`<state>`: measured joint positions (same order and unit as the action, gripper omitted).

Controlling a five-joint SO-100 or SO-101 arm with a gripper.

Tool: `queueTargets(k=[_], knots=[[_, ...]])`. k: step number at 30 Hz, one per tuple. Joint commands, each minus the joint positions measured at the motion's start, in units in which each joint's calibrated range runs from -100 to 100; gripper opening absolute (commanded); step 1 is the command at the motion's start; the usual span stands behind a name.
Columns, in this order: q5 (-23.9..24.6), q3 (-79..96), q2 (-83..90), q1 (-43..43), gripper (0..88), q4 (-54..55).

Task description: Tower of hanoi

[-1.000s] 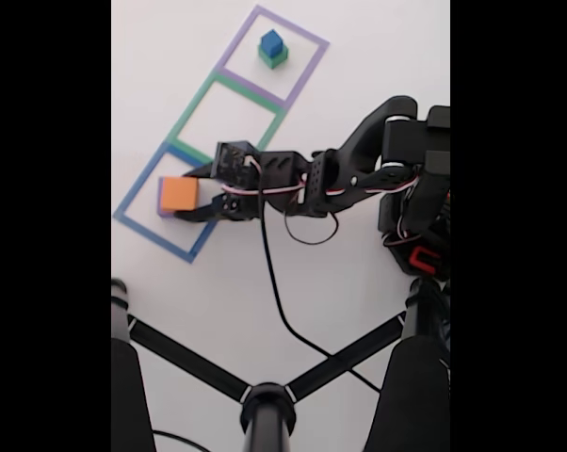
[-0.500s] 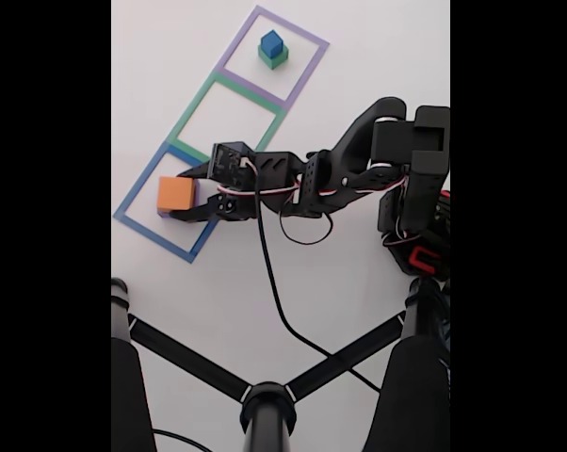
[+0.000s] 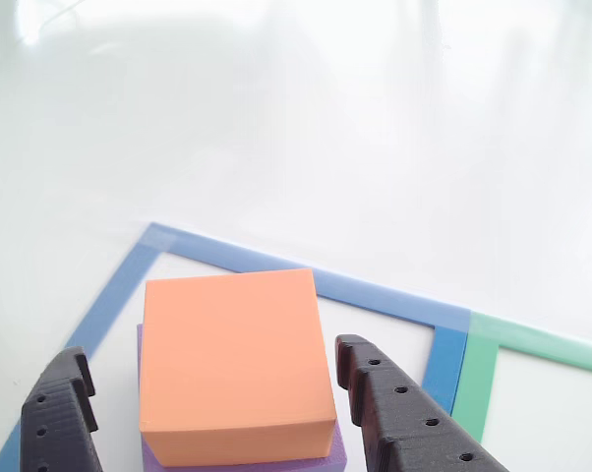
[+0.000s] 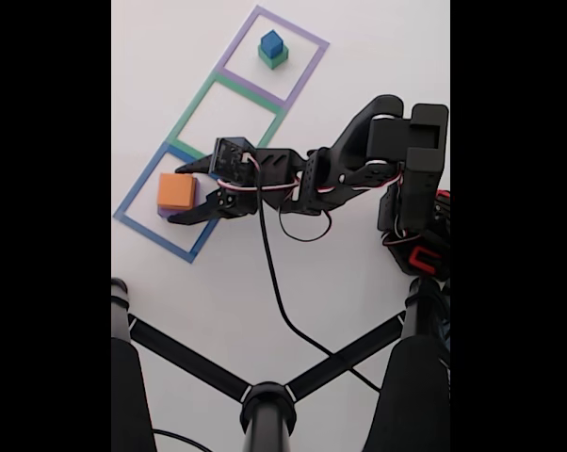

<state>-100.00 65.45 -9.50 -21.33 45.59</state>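
Fingers of my gripper (image 3: 212, 418) are spreading wide, flanking the orange block (image 3: 235, 364) sitting on the purple block (image 3: 247, 457); green block (image 4: 273, 59) and blue cube (image 4: 270, 41), seemingly stacked, are waiting well beyond.

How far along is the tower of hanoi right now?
Partway. The orange block sits on the purple block in the blue tape square. The gripper is open around it, holding nothing. The blue cube on the green block waits in the purple tape square.
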Motion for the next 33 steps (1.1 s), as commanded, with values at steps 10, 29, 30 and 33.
queueTargets(k=[10, 29, 30, 33], knots=[[0.0, 0.3, 17.1, -0.7, 26.2, -9.4], [0.0, -42.5, 55.5, 15.1, 0.0, -120.3], [0.0, -46.6, 55.3, 16.9, 0.0, -124.9], [0.0, -55.8, 55.2, 22.0, 0.0, -134.6]])
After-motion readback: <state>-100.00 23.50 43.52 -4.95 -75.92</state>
